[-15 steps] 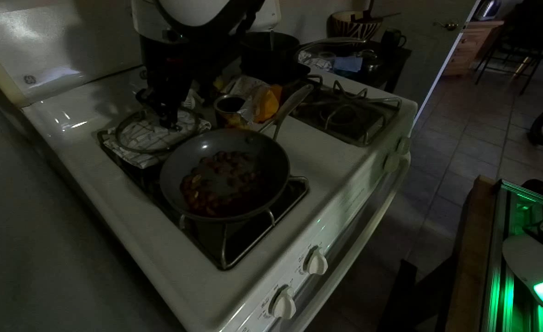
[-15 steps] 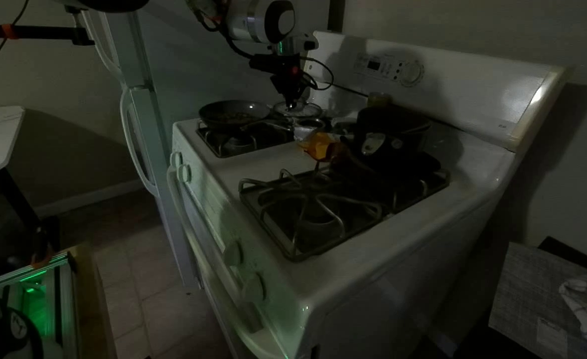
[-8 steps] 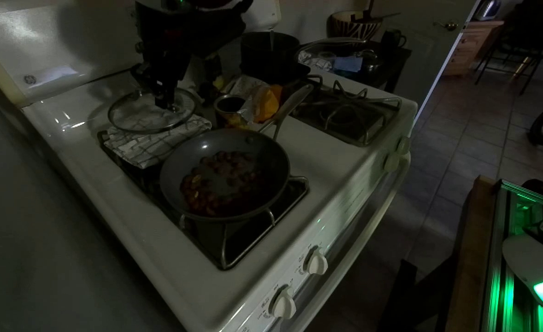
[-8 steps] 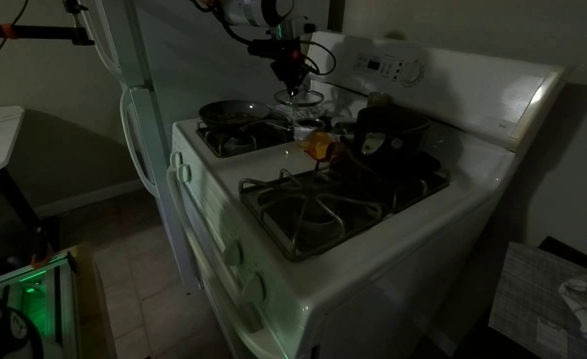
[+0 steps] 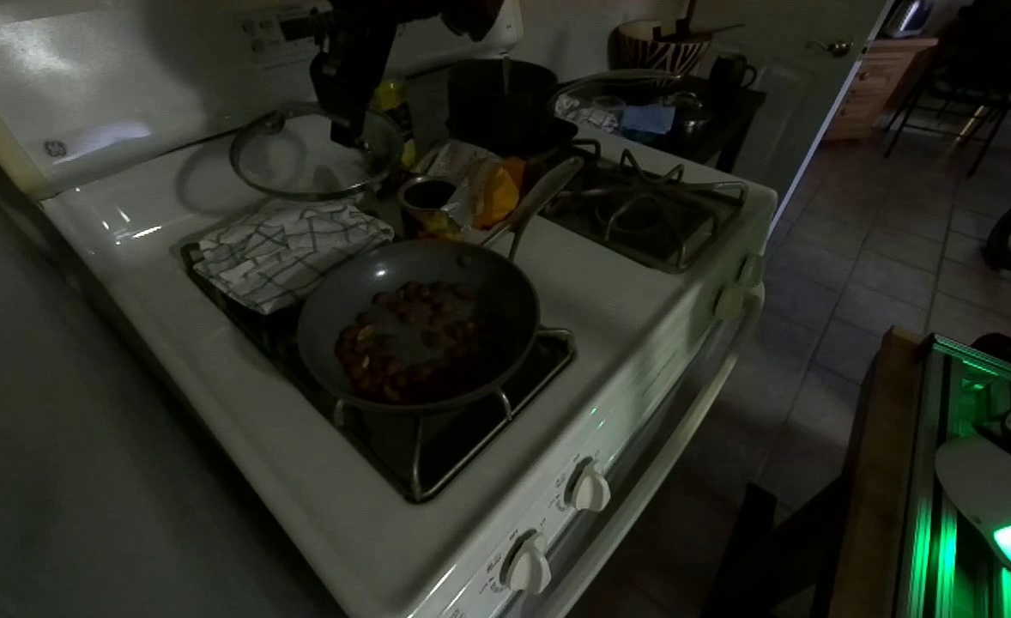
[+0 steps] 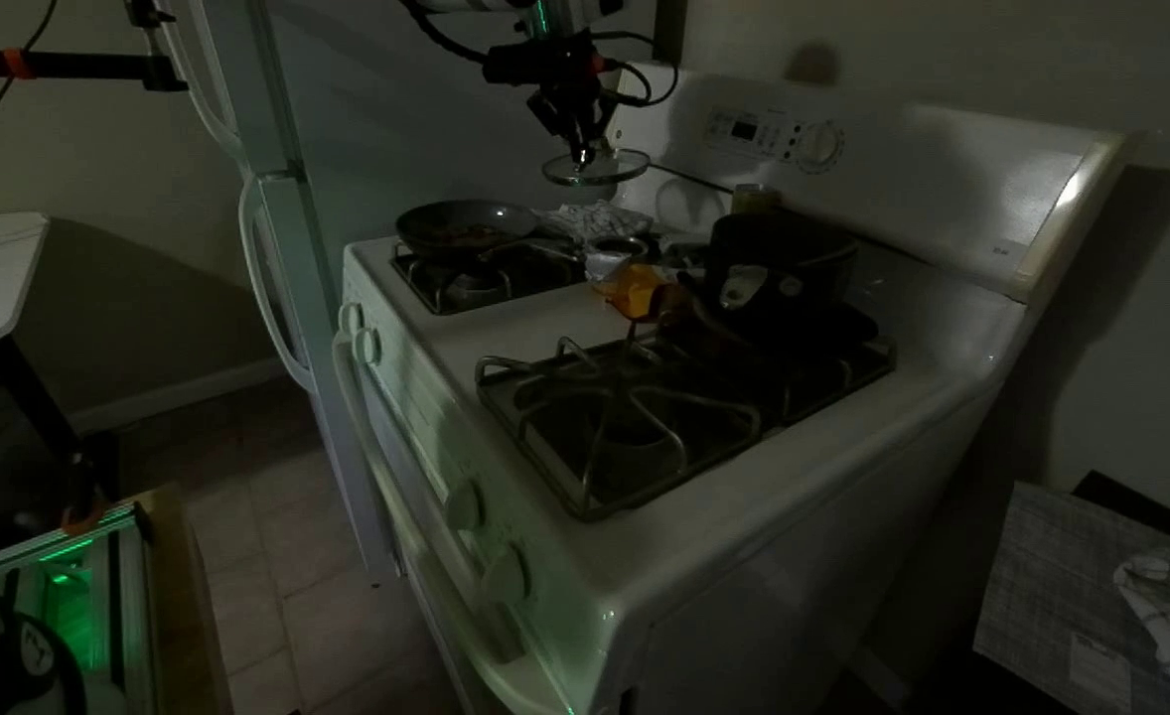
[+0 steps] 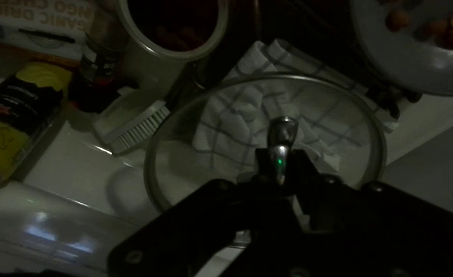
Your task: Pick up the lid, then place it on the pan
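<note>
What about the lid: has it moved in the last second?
Yes, upward: in an exterior view, the lid has risen from about level with the pan, which has stayed put, to clearly above it.

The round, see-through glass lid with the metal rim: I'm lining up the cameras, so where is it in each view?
In an exterior view: the lid is at upper left.
In an exterior view: the lid is at upper centre.
Wrist view: the lid spans the middle, partly hidden by the black gripper.
Shared landmark: the dark, round frying pan, in both exterior views and, cut off, at the wrist view's upper right.
</note>
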Motion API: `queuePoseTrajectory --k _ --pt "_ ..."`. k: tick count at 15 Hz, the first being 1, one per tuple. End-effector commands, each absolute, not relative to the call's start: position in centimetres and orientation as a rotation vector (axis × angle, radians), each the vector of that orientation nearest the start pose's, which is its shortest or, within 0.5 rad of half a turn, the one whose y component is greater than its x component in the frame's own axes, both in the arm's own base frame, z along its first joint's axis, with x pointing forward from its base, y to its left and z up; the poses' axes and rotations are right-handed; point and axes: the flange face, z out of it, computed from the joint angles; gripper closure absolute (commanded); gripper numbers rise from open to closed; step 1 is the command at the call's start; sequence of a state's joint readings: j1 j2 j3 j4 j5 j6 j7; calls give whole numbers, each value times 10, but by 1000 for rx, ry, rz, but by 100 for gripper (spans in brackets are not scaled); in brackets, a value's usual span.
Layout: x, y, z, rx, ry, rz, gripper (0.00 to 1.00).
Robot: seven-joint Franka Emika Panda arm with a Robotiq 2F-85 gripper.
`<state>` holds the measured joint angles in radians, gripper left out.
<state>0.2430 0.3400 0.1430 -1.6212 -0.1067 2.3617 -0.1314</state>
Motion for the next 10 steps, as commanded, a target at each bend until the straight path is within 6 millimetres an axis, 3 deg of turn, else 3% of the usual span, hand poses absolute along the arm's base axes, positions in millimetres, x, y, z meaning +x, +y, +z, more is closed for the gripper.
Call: queuePoseTrajectory --k 1,8,10 --pt "600 226 473 -2911 -935 -701 95" --pt "511 231 456 -2862 -960 -791 95" --pt "500 229 459 -2845 -982 -802 95"
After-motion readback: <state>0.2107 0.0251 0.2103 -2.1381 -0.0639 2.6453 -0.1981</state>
